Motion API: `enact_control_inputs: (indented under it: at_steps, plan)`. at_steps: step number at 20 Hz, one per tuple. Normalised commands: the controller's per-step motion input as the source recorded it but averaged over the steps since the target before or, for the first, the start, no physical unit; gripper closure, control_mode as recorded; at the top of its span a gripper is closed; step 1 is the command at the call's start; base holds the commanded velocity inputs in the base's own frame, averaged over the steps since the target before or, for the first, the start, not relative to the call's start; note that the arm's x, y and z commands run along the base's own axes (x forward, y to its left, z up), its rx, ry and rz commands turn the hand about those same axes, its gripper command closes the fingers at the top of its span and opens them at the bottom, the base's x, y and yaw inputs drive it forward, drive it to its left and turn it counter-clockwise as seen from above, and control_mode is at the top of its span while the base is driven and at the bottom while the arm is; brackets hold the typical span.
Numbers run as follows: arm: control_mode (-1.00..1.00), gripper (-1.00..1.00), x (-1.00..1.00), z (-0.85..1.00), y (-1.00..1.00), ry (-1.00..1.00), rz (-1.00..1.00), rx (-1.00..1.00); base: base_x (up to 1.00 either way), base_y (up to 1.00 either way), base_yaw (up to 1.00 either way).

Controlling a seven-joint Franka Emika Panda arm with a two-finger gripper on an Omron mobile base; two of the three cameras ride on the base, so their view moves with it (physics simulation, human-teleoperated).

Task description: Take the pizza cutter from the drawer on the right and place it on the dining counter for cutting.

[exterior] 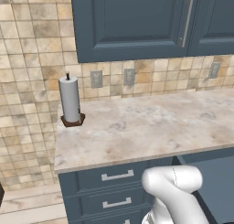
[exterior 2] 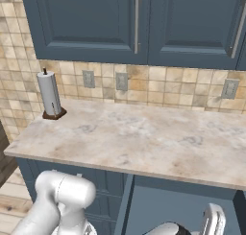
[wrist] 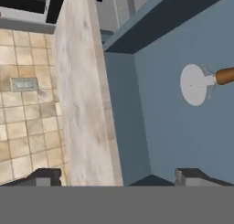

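Observation:
The pizza cutter (wrist: pixel 201 82) lies inside the open drawer (wrist: pixel 183 136), its round grey wheel toward the worktop and its brown handle running off the right edge of the hand view. My gripper (wrist: pixel 118 176) hovers above the drawer, open, with nothing between its fingers; the cutter sits well off to the right of the fingertips (wrist: pixel 192 175). The pulled-out drawer shows as a blue cavity (exterior: pixel 215 182) under the worktop's right part, and again in the right base view as the drawer (exterior 2: pixel 178 200). The dining counter is out of view.
A marbled worktop (exterior: pixel 151 122) backed by tan wall tiles overhangs the drawer's rear. A paper towel roll (exterior: pixel 71 99) stands at its back left. Closed drawers with silver handles (exterior: pixel 116 175) are to the left of the open one. Navy wall cabinets (exterior 2: pixel 139 23) hang above.

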Motion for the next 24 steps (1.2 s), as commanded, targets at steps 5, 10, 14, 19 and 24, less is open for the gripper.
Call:
enact_control_inputs:
  at_steps: [5,10,14,19,24]
  plan:
    - [-1.00,-1.00,1.00,0.00,0.38,0.31,0.08,0.00,0.00,0.00,0.00]
    - [-1.00,-1.00,0.79,-0.09,0.14,0.27,0.19,0.00,0.00,0.00,0.00]
    - [-1.00,-1.00,0.18,-0.24,-0.12,0.15,0.36,-0.05,0.00,0.00,0.00]
    - [-1.00,-1.00,0.00,-0.27,-0.09,0.13,0.39,-0.14,0.00,0.00,0.00]
    - [-1.00,-1.00,0.00,-0.32,0.00,0.24,0.34,-0.25,0.00,0.00,0.00]
